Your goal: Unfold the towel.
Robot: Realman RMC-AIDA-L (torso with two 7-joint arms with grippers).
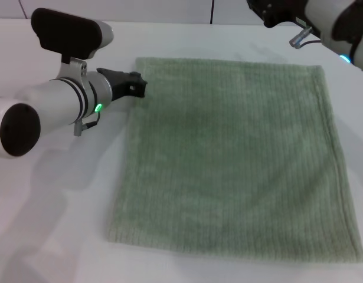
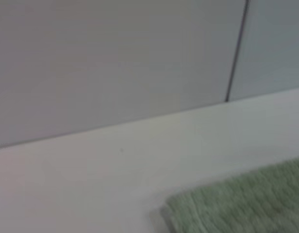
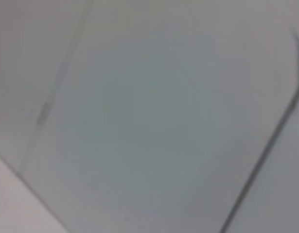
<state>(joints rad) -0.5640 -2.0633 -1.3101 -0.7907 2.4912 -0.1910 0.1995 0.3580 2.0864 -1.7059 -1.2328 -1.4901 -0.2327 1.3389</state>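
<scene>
- The large pale sage-green ribbed terry towel [image 1: 234, 159] lies spread flat in a single, roughly square layer on the plain white counter [image 1: 51, 236], hems visible along its edges, with no fold apparent.
- The left gripper [image 1: 140, 86], black-tipped on a white arm, hovers just beside the towel's far-left corner; whether its jaws are apart or together cannot be told from here.
- The right gripper [image 1: 270, 15] is raised beyond the far-right corner, mostly out of frame, its jaws hidden.
- Judged from this, the unfolding looks finished; probably only a retreat of both arms clear of the cloth remains.
- The left wrist view shows one towel corner lying on the counter.
</scene>
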